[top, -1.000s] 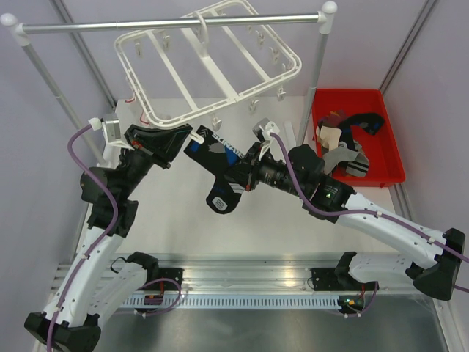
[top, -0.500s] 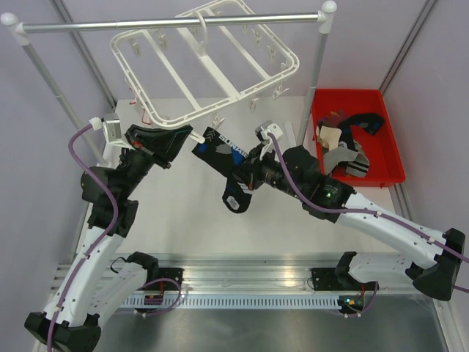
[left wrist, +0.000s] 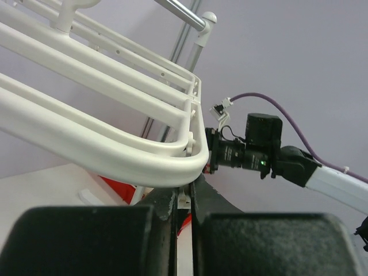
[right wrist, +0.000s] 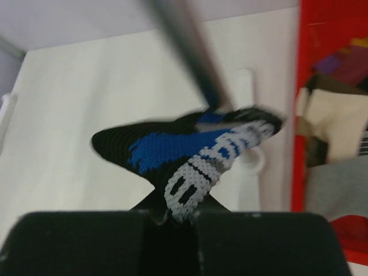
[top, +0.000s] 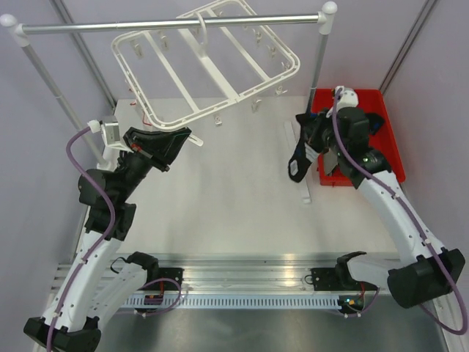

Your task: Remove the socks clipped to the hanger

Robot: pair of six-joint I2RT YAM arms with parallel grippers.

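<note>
Only overhead: the whole hanger [top: 221,70] hangs hooked on the silver rail [top: 168,25], up and beyond the left pincer [top: 190,136]. The red bin [top: 394,150] lies just right of the right pincer [top: 300,152].
Left wrist only: the hanger's rounded corner sits right above the fingertips. They are drawn narrow, nipping a small white piece of it between them.
Right wrist only: black-and-blue sock [right wrist: 172,152] with a grey patterned band, pinched at the pincer's tips and spreading away from them. Cream and grey socks [right wrist: 325,115] lie in the bin to the pincer's right.
Left arm: elbow bent, forearm reaching up and inward to the hanger's near corner.
Right arm: stretched forward, wrist turned left, sock dangling below the pincer over the worktop [top: 220,198], beside the bin.
</note>
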